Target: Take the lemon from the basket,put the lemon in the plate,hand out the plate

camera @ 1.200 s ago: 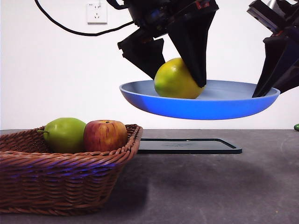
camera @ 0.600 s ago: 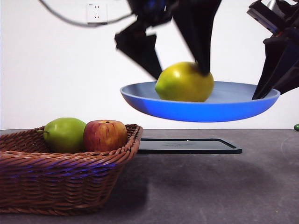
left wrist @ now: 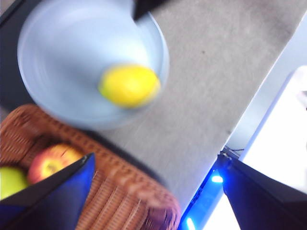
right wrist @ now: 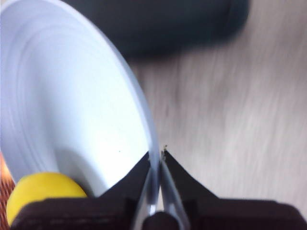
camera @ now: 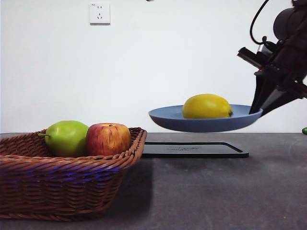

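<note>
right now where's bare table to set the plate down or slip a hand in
Bare grey table lies in front of the black tray, right of the basket. The tray top under the plate also looks bare. Crowded: the basket, holding a green fruit and an apple, and the plate's edge where the right tool clamps it beside the lemon.

The front camera sits low, level across the desk (camera: 216, 191). Both wrist cameras look down, sharing the plate (camera: 206, 124) and lemon (camera: 207, 106).
</note>
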Motion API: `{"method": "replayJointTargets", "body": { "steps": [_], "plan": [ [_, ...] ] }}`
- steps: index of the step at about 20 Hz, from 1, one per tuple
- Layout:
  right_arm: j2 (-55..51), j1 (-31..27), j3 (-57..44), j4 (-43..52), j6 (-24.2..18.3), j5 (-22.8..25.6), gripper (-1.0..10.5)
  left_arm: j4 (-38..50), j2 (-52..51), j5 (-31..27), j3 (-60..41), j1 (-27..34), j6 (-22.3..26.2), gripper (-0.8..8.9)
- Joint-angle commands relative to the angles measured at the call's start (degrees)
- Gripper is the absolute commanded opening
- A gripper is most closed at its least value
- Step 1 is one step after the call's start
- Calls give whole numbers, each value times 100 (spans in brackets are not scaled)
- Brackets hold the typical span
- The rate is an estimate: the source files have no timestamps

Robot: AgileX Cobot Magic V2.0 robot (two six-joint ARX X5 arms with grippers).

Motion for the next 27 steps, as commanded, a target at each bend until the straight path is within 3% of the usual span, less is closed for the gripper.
{"method": "replayJointTargets", "body": {
  "steps": [1, 9, 17, 19, 23, 27],
  "plan": [
    [514, -50, 717, -22, -42, -70, 3, -105, -107, -33, 122, -63, 66, 442],
    [2352, -223, 2610, 131, 109, -52, 3, -393, -262, 0, 122, -68, 57, 442],
    [3082, -319, 2835, 291, 131, -46, 4, -323, -260, -22, 122, -74, -4, 441],
    [3080, -319, 2852, 317, 87, -50, 44, -295, -256, -28, 122, -74, -4, 441],
    [3077, -326, 2857, 326, 85, 0, 252, -286, -256, -31, 122, -74, 4, 441],
    [2846, -393, 2885, 214, 87, -11, 254, -201, -256, -50, 122, -74, 98, 441]
  ]
}}
